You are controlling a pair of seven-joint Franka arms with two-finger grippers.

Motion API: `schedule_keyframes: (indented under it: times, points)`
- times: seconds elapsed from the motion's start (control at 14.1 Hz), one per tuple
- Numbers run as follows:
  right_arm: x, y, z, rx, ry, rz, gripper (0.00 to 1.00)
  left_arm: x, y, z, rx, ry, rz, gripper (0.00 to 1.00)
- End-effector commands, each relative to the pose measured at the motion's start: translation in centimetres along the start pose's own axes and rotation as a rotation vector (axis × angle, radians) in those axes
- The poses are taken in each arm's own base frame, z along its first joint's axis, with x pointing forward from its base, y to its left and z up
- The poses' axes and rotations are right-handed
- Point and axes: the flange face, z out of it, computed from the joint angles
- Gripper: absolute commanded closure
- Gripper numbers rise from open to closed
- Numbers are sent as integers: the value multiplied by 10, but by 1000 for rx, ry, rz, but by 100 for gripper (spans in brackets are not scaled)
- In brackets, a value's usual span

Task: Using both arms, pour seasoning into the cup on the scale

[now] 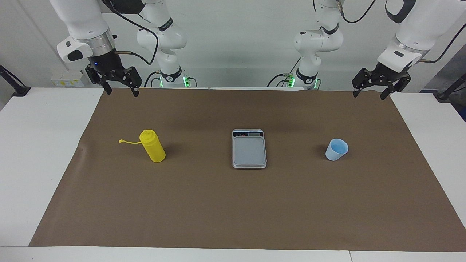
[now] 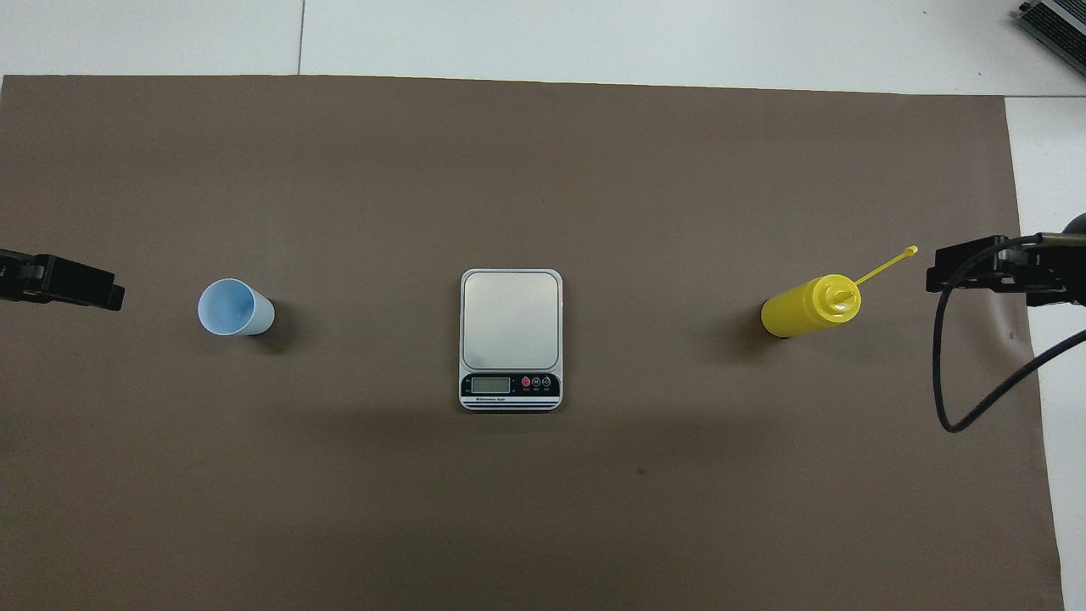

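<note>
The yellow seasoning bottle (image 1: pixel 153 147) (image 2: pixel 806 310) stands upright on the brown mat toward the right arm's end, its cap strap sticking out sideways. The silver-grey scale (image 1: pixel 249 151) (image 2: pixel 511 322) lies at the mat's middle with nothing on its plate and its display strip on the edge nearest the robots. The pale blue cup (image 1: pixel 336 149) (image 2: pixel 231 308) stands upright on the mat toward the left arm's end. My right gripper (image 1: pixel 122 91) (image 2: pixel 976 270) hangs open and empty over the mat's edge near its base. My left gripper (image 1: pixel 369 94) (image 2: pixel 81 287) hangs open and empty over the opposite edge near its own base.
The brown mat (image 1: pixel 233 211) covers most of the white table (image 1: pixel 32 153). A black cable (image 2: pixel 942 382) loops down from the right arm. A grey device (image 2: pixel 1056 21) sits at the table's corner farthest from the robots.
</note>
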Motion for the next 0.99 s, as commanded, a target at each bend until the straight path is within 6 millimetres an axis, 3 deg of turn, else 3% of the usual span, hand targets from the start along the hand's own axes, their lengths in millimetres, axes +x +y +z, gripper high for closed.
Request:
schedule_keyframes:
  times: [0.0, 0.64, 0.92]
  points:
    - [-6, 4, -1, 4, 3, -12, 0, -12, 1, 2, 2, -11, 17, 0]
    - [-6, 3, 0, 3, 1, -14, 0, -13, 0, 1, 2, -16, 4, 0]
    - [-6, 3, -1, 4, 3, -14, 0, -14, -10, 1, -1, -18, -16, 0]
